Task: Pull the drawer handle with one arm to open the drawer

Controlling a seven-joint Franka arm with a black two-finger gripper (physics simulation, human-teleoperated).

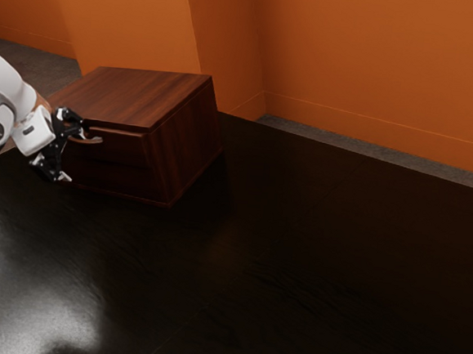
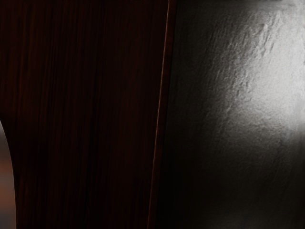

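Our gripper [image 1: 65, 148] hung at the front of the wooden cabinet [image 1: 144, 96], jaws spread wide and grasping nothing. The drawer handle [image 1: 91, 140] jutted from the cabinet's upper front, just beside our fingers. The cabinet stood on a dark glossy surface [image 2: 238, 105].

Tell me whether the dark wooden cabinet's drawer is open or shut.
Shut, it seems: the drawer front sits flush with the dark wooden cabinet.

Dim room, white glare on glossy floor [image 1: 310, 281], drawer [image 1: 120, 147] front v. dark
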